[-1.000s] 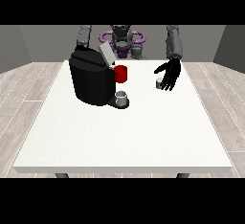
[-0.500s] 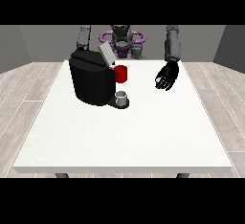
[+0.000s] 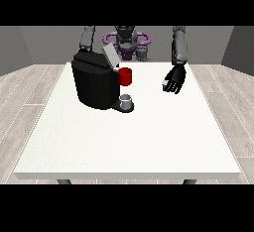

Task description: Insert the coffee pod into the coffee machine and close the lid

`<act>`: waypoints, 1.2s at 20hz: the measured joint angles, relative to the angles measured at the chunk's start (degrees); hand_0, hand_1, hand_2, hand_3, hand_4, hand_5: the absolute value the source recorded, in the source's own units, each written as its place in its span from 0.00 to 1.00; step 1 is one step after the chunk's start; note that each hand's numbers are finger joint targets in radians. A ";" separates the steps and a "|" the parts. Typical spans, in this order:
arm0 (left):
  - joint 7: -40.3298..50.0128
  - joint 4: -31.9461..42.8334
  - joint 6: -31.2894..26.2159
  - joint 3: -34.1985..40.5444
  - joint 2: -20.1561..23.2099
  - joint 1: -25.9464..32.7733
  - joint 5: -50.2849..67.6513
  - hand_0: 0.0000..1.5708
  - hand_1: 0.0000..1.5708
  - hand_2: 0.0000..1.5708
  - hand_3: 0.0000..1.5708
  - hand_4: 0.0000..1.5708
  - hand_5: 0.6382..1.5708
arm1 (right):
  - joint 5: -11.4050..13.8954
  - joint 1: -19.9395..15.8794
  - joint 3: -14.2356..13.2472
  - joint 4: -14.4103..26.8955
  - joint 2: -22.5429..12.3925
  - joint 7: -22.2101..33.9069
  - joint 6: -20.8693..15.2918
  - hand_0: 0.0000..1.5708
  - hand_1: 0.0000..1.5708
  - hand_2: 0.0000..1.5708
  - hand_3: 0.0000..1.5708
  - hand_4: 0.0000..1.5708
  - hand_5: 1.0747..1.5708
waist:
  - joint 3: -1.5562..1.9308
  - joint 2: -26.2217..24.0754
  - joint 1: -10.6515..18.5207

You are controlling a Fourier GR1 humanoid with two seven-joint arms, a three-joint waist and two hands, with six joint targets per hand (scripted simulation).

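Well off to the view's left of the hand at the view's right (image 3: 174,81) stands the coffee machine (image 3: 94,82), lid (image 3: 110,56) raised. Over the last second this hand has barely shifted. It is closed around the small white pod, so insertion appears not yet begun.

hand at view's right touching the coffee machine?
Apart. The front view shows the hand at the view's right hanging over the table, with a wide stretch of bare white surface between it and the coffee machine.
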 measured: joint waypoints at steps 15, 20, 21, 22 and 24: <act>-4.02 1.51 -5.89 3.03 -4.29 -5.95 1.84 0.90 0.90 0.89 0.84 0.33 1.00 | 3.33 0.23 -2.32 7.75 -1.46 -1.58 -3.10 0.00 0.00 0.00 0.00 0.00 1.00 | -0.04 -4.18 3.17; -1.64 0.27 -12.58 3.12 -5.18 -8.86 2.65 0.90 0.90 0.89 0.85 0.34 1.00 | 2.98 0.82 -2.30 9.68 -1.33 -1.30 -2.40 0.00 0.00 0.00 0.00 0.00 1.00 | -0.03 -8.25 3.24; -0.95 -0.33 -13.44 2.92 -5.80 -9.30 2.62 0.91 0.91 0.89 0.85 0.35 1.00 | 2.93 0.69 -2.41 10.12 -1.12 -1.16 -2.55 0.00 0.00 0.00 0.00 0.00 1.00 | -0.03 -8.93 3.46; -0.15 -0.71 -14.28 2.96 -6.27 -10.31 2.72 0.89 0.89 0.89 0.85 0.38 1.00 | 2.79 0.07 -2.70 10.35 -1.50 -0.70 -2.24 0.00 0.00 0.00 0.00 0.00 1.00 | -0.03 -9.17 3.28; 0.14 -1.12 -15.86 3.40 -5.99 -11.74 2.93 0.89 0.89 0.89 0.85 0.38 1.00 | 2.85 0.02 -2.50 10.08 -1.40 -0.31 -2.11 0.00 0.00 0.00 0.00 0.00 1.00 | -0.04 -9.72 2.75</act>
